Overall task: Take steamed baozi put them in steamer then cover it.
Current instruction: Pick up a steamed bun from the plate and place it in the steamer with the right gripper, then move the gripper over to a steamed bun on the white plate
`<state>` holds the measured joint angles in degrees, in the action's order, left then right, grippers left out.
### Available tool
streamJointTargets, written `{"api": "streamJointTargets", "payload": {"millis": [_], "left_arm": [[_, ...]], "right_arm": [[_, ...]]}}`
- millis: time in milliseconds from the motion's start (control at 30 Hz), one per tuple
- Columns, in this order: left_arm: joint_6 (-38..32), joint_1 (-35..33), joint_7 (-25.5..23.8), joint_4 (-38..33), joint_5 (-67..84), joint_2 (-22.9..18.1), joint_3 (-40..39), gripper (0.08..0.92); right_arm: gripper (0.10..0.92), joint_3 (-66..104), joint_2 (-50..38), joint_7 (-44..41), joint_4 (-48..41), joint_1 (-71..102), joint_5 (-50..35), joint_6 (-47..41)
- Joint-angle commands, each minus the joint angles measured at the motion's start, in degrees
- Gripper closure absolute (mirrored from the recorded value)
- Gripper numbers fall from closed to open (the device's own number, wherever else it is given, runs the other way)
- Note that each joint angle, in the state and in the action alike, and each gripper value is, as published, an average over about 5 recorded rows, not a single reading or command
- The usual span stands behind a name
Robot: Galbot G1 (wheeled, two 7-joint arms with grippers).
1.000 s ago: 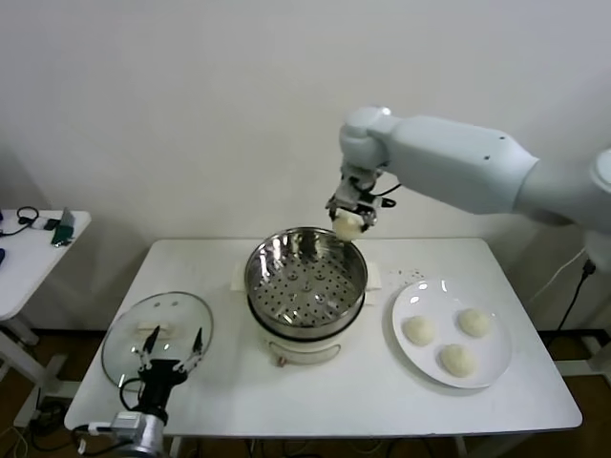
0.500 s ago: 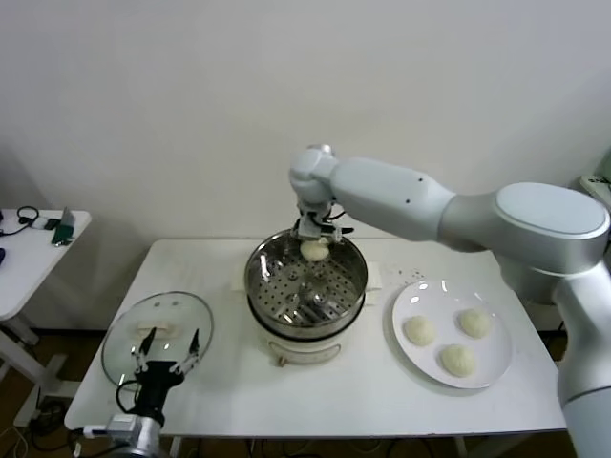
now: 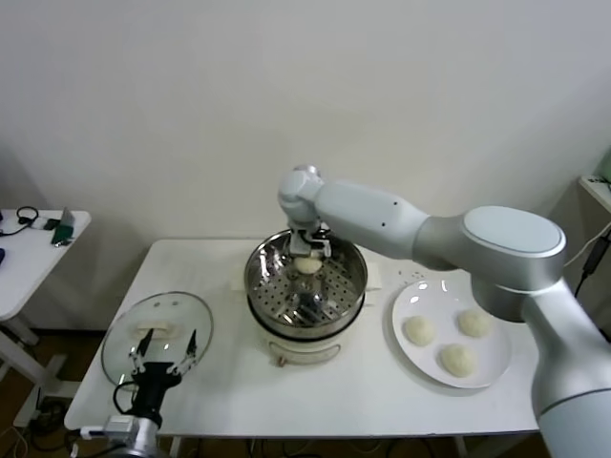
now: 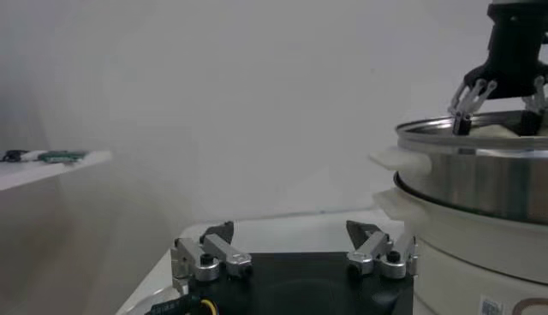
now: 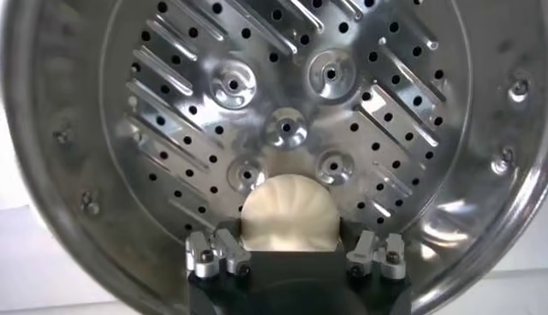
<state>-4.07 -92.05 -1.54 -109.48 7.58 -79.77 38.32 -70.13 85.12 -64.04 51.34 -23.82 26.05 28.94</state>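
The white table bears the steamer at its middle, a white plate with three steamed baozi beside it. The right gripper reaches into the basket — fingers spread, a fourth bun between them on the perforated floor. The left gripper hovers open over the glass lid. No writing is legible.

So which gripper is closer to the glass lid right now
Left. The left gripper hangs right over the glass lid; the right gripper is off over the steamer with a baozi.
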Motion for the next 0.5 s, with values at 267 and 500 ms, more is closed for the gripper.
{"api": "streamJointTargets", "payload": {"millis": [267, 500], "left_arm": [[0.0, 0.2, 0.0, -0.2, -0.2, -0.4, -0.2, 0.177], [0.2, 0.1, 0.1, -0.4, -0.3, -0.7, -0.5, 0.177]], "right_arm": [[0.203, 0.7, -1.1, -1.4, 2.0, -0.9, -0.6, 0.5], [0.203, -1.9, -9.1, -4.2, 12.5, -10.8, -13.0, -3.7]]}}
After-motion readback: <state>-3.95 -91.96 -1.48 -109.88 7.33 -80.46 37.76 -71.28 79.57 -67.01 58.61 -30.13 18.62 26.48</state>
